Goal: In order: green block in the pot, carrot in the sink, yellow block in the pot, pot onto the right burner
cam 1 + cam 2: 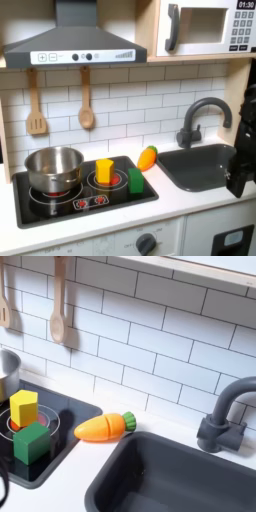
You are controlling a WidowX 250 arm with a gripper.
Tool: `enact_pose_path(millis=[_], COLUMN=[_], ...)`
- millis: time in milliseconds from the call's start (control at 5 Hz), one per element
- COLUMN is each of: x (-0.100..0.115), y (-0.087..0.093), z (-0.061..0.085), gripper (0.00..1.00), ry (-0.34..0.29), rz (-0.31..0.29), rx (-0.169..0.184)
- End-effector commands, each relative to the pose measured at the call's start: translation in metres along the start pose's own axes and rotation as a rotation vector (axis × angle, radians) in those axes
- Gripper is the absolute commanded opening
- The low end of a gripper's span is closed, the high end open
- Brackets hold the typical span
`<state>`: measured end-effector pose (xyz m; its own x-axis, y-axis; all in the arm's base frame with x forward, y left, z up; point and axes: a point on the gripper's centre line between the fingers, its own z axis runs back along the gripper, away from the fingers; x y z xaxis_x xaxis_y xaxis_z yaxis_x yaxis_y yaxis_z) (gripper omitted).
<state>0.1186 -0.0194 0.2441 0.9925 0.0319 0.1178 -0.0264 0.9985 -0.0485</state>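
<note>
The silver pot [55, 168] stands on the left ring of the black cooktop [90, 205]; its rim [7, 374] shows at the second exterior view's left edge. The yellow block [104, 170] [24, 408] stands on the right burner [10, 428], the green block beside it on the cooktop, green nearer the front. The carrot [148, 157] [105, 426] lies on the counter between cooktop and sink [205, 165] [170, 481]. My gripper [238, 186] hangs dark at the first exterior view's right edge, over the sink's right end; its jaws are unclear.
An arched grey faucet [200, 115] [225, 416] rises behind the sink. Two wooden utensils [86, 110] hang on the tiled wall. A range hood [75, 40] and microwave [205, 25] sit overhead. A dark cable curve [3, 491] shows at the bottom left.
</note>
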Motion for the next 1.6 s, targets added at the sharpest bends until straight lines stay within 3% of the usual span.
enact_pose_path(millis=[0,200,400,600,1000,1400], x=[0.000,0.015,0.024,0.039,0.082,0.128], y=[0.000,0.013,0.022,0.027,0.046,0.057], z=[0.000,-0.003,-0.005,-0.003,-0.002,0.005], gripper=[1.00,1.00,1.00,1.00,1.00,1.00], ry=[0.000,-0.007,0.027,0.022,0.019,0.002], rz=[0.000,0.007,0.017,0.027,0.039,0.026], rx=[0.000,-0.011,-0.040,-0.044,-0.055,-0.086])
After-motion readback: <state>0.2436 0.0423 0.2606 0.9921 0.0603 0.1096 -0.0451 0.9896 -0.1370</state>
